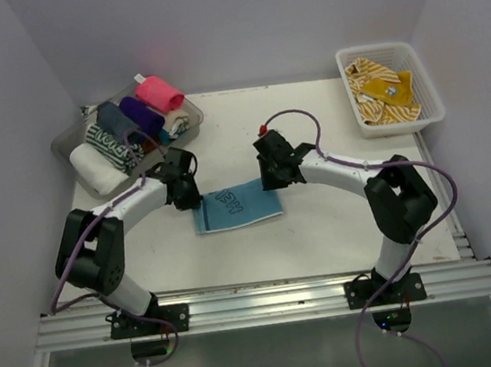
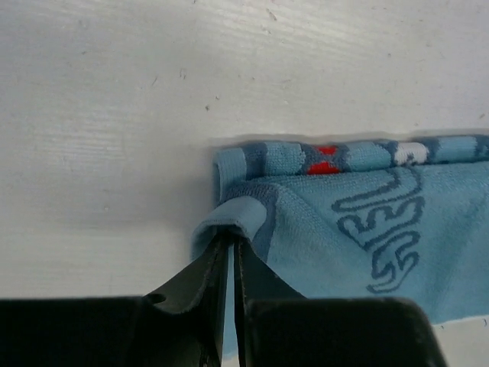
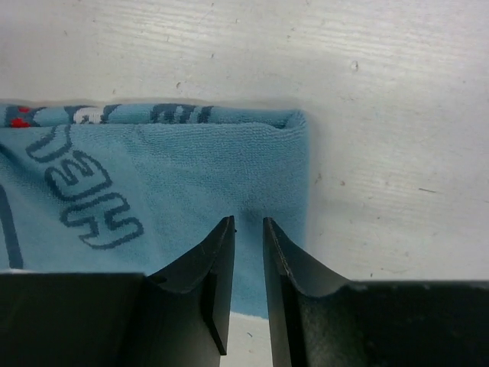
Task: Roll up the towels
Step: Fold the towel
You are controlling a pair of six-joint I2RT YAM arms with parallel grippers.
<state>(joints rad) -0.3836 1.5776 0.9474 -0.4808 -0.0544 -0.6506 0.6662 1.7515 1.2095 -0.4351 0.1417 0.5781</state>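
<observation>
A light blue towel (image 1: 238,206) with dark lettering lies folded flat at the table's middle. My left gripper (image 1: 184,196) is at its left end. In the left wrist view its jaws (image 2: 231,238) stand almost together, pinching a raised fold of the towel's (image 2: 359,229) hem. My right gripper (image 1: 274,178) is at the towel's right end. Seen from the right wrist, that gripper (image 3: 249,222) has a narrow gap between its tips, which rest on the cloth (image 3: 191,168) near its right edge, with a slight pucker between them. More mustard-yellow striped towels (image 1: 383,91) lie in the basket.
A clear tray (image 1: 72,138) at the back left holds several rolled towels, a hot pink one (image 1: 159,92) on its far rim. A white lattice basket (image 1: 427,87) stands at the back right. White walls close in the table on three sides.
</observation>
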